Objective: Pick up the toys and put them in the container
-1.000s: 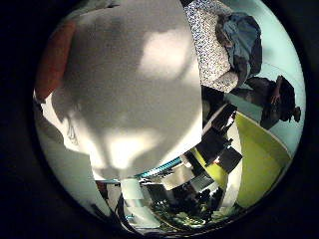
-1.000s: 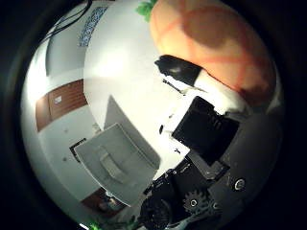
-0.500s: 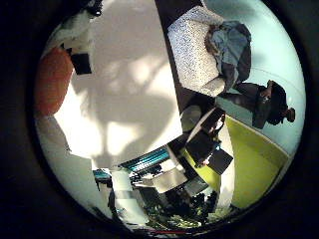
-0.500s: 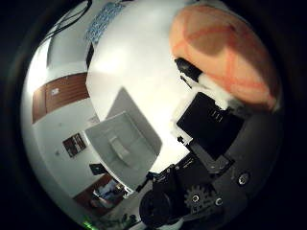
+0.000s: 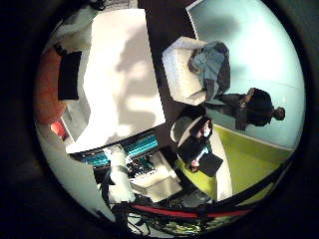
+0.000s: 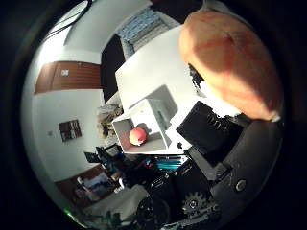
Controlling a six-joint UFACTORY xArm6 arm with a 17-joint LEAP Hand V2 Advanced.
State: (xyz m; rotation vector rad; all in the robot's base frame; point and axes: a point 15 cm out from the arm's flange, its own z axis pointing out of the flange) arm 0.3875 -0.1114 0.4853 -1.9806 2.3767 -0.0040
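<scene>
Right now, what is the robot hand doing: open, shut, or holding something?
Right robot hand: shut on the large orange soft toy, which it holds above the white table.

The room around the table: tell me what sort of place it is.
Probably a lounge-like lab or office room: a white armchair with clothes on it, a white table carrying the white container, and a framed picture on the wall.

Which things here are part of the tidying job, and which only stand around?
Job: orange toy held close to the palm; white container; small toy already inside it; right hand.
Around: white table; white armchair.
</scene>
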